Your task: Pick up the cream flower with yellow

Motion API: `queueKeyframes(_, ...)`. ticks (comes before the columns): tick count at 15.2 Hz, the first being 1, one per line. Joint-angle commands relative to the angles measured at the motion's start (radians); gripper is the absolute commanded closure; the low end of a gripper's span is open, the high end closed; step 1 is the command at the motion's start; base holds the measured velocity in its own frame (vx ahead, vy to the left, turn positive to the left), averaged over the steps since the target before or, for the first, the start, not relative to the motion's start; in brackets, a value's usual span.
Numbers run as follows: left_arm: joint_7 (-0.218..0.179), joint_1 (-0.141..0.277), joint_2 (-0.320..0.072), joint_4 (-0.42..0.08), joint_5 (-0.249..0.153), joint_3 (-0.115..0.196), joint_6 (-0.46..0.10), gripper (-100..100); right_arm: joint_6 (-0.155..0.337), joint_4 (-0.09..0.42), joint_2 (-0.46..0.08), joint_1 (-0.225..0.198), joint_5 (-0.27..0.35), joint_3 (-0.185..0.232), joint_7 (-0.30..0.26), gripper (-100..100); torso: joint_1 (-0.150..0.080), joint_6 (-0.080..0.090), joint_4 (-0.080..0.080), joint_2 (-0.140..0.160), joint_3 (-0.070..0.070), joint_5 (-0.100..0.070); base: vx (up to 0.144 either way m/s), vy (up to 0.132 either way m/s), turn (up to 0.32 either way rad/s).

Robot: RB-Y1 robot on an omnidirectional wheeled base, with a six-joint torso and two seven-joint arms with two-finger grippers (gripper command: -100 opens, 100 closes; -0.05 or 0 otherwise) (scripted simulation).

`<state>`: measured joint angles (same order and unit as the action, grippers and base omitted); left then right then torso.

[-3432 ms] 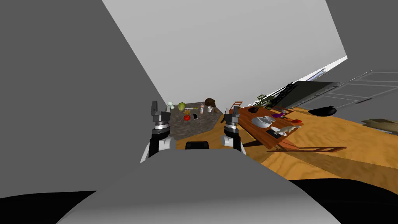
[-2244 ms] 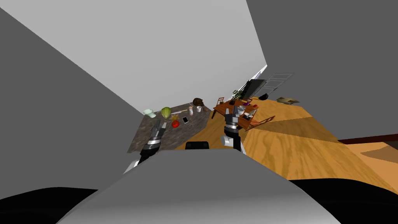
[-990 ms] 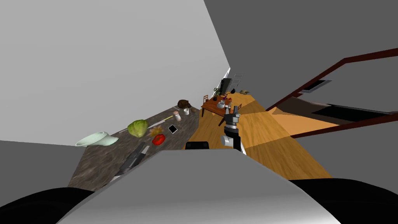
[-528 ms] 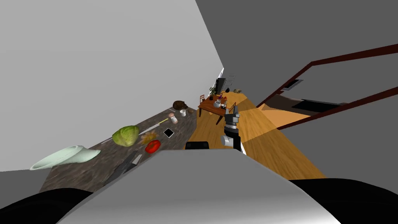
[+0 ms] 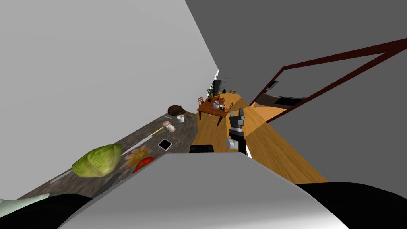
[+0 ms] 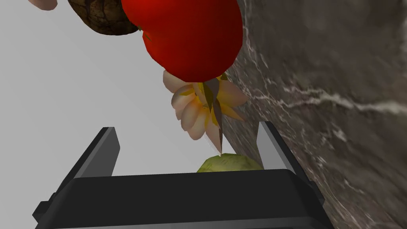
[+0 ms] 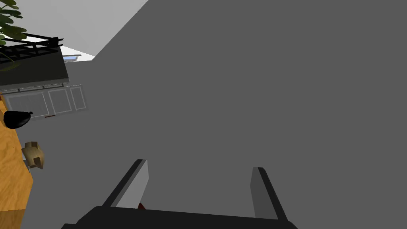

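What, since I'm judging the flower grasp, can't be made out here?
Left wrist view: the red tomato covers part of the cream flower; the left gripper's body hides most of the cabbage.
Head view: the pale green bowl is cut by the edge; the far table's dishes are too small.

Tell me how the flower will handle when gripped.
The flower has thin, splayed petals, so it probably bends and crushes easily. It looks light and lies loose on the counter, so the open left gripper may just push it along.

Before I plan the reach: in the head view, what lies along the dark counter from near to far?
Pale green dish, green cabbage, cream flower, black phone, shaker, white cup, brown lump.
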<state>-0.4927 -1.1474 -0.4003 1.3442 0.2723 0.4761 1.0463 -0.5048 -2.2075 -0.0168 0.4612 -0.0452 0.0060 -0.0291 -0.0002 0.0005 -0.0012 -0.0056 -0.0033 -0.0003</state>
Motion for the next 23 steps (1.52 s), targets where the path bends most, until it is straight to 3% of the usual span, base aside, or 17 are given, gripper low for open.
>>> queueKeyframes(1, -0.01, -0.02, -0.003, -0.035, 0.008, 0.014, 0.025, -100, 0.0, 0.0, 0.0, 0.0, 0.0, 0.0, 0.0, 0, 0.0, 0.0, 0.0, 0.0, 0.0, 0.0, 0.048, 0.016, -0.211)
queueKeyframes(3, -0.02, -0.038, -0.007, -0.068, 0.017, 0.028, 0.044, -100, 0.0, 0.0, 0.0, 0.0, 0.0, 0.0, 0.0, 0, -0.001, 0.0, 0.0, 0.0, 0.0, 0.0, 0.048, 0.016, -0.231)
queueKeyframes(7, -0.057, -0.095, -0.017, -0.183, 0.054, 0.069, 0.104, -100, 0.0, 0.0, 0.0, 0.0, 0.0, 0.0, 0.0, 0, 0.001, 0.0, 0.0, 0.0, 0.0, 0.0, 0.067, 0.033, -0.343)
queueKeyframes(10, -0.071, -0.114, -0.017, -0.228, 0.07, 0.08, 0.124, -100, 0.0, 0.0, 0.0, 0.0, 0.0, 0.0, 0.0, 0, 0.001, 0.0, 0.0, -0.001, 0.0, 0.0, 0.061, 0.034, -0.189)
queueKeyframes(14, -0.084, -0.128, -0.014, -0.273, 0.09, 0.082, 0.14, -100, 0.0, 0.0, 0.0, 0.0, 0.0, 0.0, 0.0, 0, -0.001, -0.001, 0.0, 0.001, 0.0, 0.0, 0.04, 0.024, -0.142)
queueKeyframes(16, -0.087, -0.128, -0.011, -0.282, 0.095, 0.079, 0.142, -100, 0.0, 0.0, 0.0, 0.0, 0.0, 0.0, 0.0, 0, -0.001, -0.001, 0.0, 0.001, 0.001, 0.0, 0.022, 0.017, -0.074)
queueKeyframes(17, -0.087, -0.13, -0.012, -0.262, 0.091, 0.081, 0.132, -100, 0.0, 0.0, 0.0, 0.0, 0.0, 0.0, 0.0, 0, -0.002, -0.001, 0.001, 0.002, 0.001, 0.0, 0.01, 0.009, -0.017)
queueKeyframes(18, -0.125, -0.095, -0.005, -0.272, 0.141, 0.13, 0.136, -100, 0.0, 0.0, 0.0, 0.0, 0.0, 0.0, 0.0, 0, -0.002, -0.001, 0.001, 0.002, 0.001, 0.0, -0.02, -0.014, -0.07)
queueKeyframes(19, -0.125, -0.095, -0.005, -0.272, 0.154, 0.134, 0.136, -100, 0.0, 0.0, 0.0, 0.0, 0.0, 0.0, 0.0, 0, -0.003, 0.0, 0.001, 0.004, 0.002, 0.0, -0.046, -0.034, -0.089)
queueKeyframes(20, -0.16, -0.059, 0.002, -0.281, 0.179, 0.166, 0.138, -100, 0.0, 0.0, 0.0, 0.0, 0.0, 0.0, 0.0, 0, -0.004, -0.001, 0.001, 0.005, 0.003, -0.001, -0.071, -0.051, -0.098)
queueKeyframes(21, -0.163, -0.059, 0.002, -0.281, 0.201, 0.187, 0.138, -100, 0.0, 0.0, 0.0, 0.0, 0.0, 0.0, 0.0, 0, -0.005, 0.0, 0.002, 0.007, 0.004, -0.001, -0.071, -0.057, -0.08)
queueKeyframes(22, -0.163, -0.059, 0.002, -0.281, 0.217, 0.188, 0.138, -100, 0.0, 0.0, 0.0, 0.0, 0.0, 0.0, 0.0, 0, -0.006, -0.001, 0.002, 0.008, 0.005, -0.001, -0.048, -0.046, -0.022)
queueKeyframes(23, -0.202, -0.024, 0.009, -0.289, 0.244, 0.225, 0.141, -100, 0.0, 0.0, 0.0, 0.0, 0.0, 0.0, 0.0, 0, -0.006, -0.001, 0.002, 0.008, 0.004, -0.001, -0.049, -0.05, -0.058)
